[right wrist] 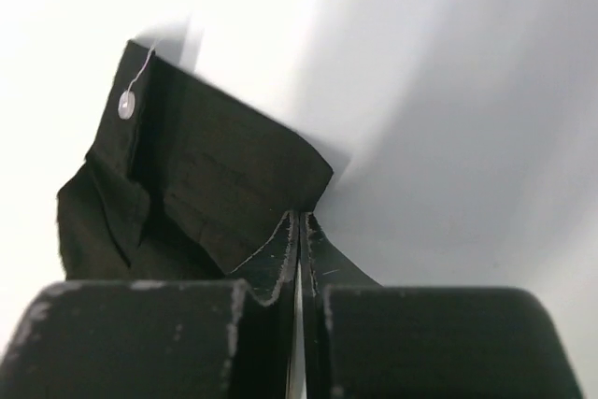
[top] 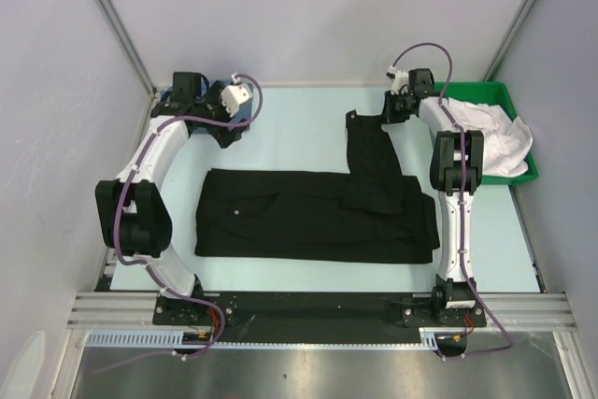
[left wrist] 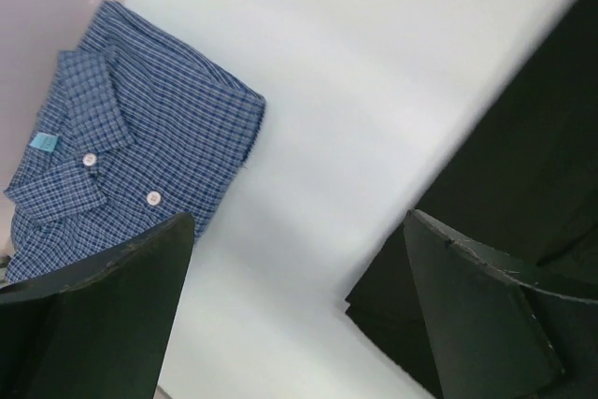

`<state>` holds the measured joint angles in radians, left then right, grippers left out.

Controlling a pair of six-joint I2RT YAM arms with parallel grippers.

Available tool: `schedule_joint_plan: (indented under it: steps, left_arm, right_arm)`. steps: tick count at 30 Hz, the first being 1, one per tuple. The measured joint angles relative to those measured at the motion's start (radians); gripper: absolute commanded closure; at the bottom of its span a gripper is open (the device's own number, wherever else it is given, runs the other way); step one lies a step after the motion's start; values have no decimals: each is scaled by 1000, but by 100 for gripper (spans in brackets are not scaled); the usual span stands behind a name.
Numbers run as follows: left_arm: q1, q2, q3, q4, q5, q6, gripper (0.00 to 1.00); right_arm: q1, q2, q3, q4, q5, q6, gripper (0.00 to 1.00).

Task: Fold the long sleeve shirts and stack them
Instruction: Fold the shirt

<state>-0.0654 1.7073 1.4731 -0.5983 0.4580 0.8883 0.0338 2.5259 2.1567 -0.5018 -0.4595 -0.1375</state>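
Note:
The large black shirt [top: 318,217] lies flat mid-table, folded into a wide band, with one sleeve [top: 374,147] stretched toward the far side. My right gripper [top: 392,111] is at that sleeve's far end; in the right wrist view it [right wrist: 301,214] is shut on the edge of the cuff [right wrist: 215,184], whose pale button [right wrist: 126,105] shows. The blue checked shirt [left wrist: 131,137] lies folded in the far left corner, mostly hidden under my left arm in the top view [top: 248,111]. My left gripper [left wrist: 299,221] is open and empty above bare table between the two shirts [left wrist: 523,165].
A green bin [top: 523,175] holding white cloth [top: 491,133] stands at the far right edge. Grey walls close in the left, back and right sides. The arm bases and a metal rail run along the near edge.

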Motion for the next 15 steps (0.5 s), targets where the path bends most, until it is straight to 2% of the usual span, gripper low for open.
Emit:
schedule_joint_plan:
  steps: [4,7,10,15]
  left_arm:
    - [6,-2,61,39,50,-101,1]
    - [7,-26,66,99,111,-191,1]
    - [7,-60,66,153,197,-266,1]
    - [-21,-105,82,172,336,-304,1]
  right_arm:
    - [-8,-16,-16,-4,-69,17,100]
    - [-13,-103,-101,1,-126,33,100]
    - [-7,-271,-233,2,-183,32,100]
    - [42,-653,-460,39,-275,-18,100]
